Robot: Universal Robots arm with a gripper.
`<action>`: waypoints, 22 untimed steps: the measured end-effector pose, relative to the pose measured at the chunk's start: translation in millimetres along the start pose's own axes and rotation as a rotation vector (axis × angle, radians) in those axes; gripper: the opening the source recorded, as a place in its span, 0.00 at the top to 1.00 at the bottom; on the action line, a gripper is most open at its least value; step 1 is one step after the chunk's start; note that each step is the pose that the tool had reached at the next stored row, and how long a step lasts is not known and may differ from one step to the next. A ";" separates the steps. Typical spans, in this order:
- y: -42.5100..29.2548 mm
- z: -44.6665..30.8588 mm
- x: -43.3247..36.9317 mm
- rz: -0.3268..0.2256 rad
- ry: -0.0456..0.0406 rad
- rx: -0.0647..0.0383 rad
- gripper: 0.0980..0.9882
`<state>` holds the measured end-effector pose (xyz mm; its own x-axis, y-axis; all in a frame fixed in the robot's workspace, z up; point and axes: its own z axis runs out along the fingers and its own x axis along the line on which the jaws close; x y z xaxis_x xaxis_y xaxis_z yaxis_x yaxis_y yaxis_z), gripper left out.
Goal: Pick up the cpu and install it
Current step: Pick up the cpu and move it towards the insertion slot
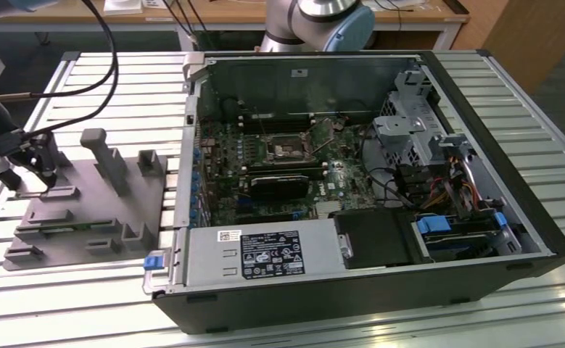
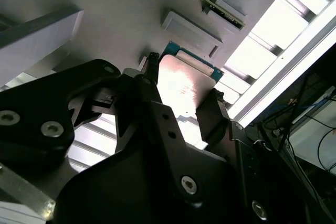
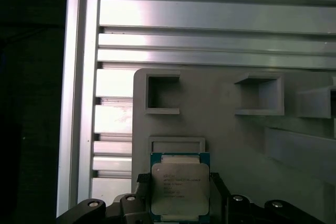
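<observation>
The cpu (image 3: 180,186) sits at the grey fixture (image 3: 239,145)'s corner, beside the slatted table (image 3: 210,24)'s edge. The gripper (image 3: 180,195) grasps it, one finger pressed against each of two opposite sides in both wrist views.

Robotics lab: opened computer tower (image 1: 379,301) on slatted aluminium bench (image 1: 69,308).

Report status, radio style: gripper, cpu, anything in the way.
Gripper shut on the cpu, at the grey fixture plate. Silver top up, not yet at the motherboard socket. No obstruction seen beside it.
</observation>
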<state>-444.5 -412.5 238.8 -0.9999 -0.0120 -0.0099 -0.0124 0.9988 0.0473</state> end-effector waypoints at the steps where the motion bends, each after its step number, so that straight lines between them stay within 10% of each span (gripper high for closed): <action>1: 0.0 -0.4 0.0 0.000 0.0000 0.000 0.51; 22: 0.6 -11.9 -0.1 0.000 0.0001 0.000 0.51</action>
<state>-444.4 -412.5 250.7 -0.9999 -0.0120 -0.0097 -0.0125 0.9988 0.0472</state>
